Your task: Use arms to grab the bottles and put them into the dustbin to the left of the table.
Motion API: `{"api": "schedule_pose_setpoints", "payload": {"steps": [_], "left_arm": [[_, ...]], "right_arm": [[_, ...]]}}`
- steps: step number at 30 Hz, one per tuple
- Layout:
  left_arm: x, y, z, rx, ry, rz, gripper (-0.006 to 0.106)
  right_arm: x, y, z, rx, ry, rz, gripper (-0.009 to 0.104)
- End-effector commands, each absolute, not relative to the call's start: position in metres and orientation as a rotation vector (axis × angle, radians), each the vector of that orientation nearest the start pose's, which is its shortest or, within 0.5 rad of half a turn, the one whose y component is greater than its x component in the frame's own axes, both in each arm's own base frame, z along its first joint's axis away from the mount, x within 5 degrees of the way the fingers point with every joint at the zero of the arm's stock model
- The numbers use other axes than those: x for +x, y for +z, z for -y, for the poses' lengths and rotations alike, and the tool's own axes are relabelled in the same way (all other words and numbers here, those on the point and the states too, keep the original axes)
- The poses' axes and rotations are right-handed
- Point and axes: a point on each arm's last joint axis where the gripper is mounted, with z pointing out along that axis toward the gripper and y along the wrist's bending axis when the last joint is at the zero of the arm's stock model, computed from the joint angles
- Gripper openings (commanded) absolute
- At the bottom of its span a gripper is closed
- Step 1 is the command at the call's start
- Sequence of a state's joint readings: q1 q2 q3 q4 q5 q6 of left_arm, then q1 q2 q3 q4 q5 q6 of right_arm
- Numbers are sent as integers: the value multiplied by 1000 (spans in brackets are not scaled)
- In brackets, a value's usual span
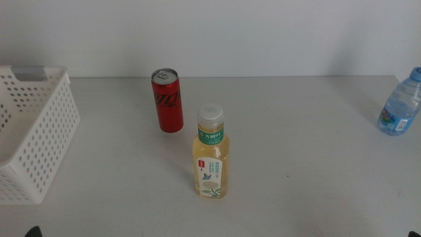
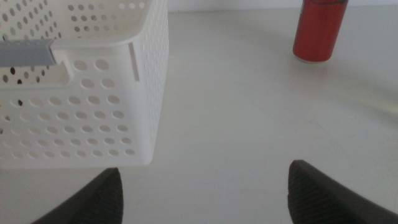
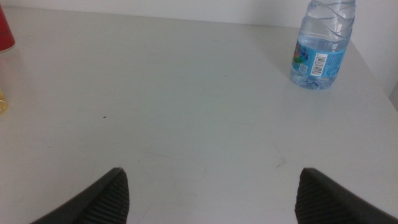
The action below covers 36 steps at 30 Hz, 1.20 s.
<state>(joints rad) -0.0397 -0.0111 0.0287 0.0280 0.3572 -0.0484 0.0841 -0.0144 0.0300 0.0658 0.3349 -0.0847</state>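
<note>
Even, bright, diffuse light on the pale table (image 1: 296, 184), only faint soft shadows beside the bottles, no harsh glare; wrist views slightly soft, dark jaw tips blurred at close range.

Pale table (image 1: 296, 171) bears dustbin (image 1: 33, 131), can (image 1: 167, 102), two bottles (image 1: 212, 155)

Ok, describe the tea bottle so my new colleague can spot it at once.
Start at the white perforated dustbin at the table's left side and look right, to mid-table. In front of the red soda can stands the tea bottle: upright, yellow liquid, white cap, green label, unlike the clear water bottle far right.
</note>
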Motion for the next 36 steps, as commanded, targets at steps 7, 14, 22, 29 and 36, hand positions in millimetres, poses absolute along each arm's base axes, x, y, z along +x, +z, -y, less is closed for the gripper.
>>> {"api": "schedule_pose_setpoints", "payload": {"steps": [7,14,22,29,36], "left_arm": [[65,211,5,30,-85,-1666,88],[87,238,16,120,-164,-1654,88],[120,247,30,164,-225,-1539,88],[153,234,39,164,-235,-1521,88],[176,214,45,164,-242,-1523,88]], "right_arm": [[53,184,-6,-114,41,-1731,75],[53,184,-6,-114,41,-1731,75],[53,184,-6,-114,41,-1732,75],[53,184,-6,-114,41,-1732,75],[53,184,-6,-114,41,-1732,75]]}}
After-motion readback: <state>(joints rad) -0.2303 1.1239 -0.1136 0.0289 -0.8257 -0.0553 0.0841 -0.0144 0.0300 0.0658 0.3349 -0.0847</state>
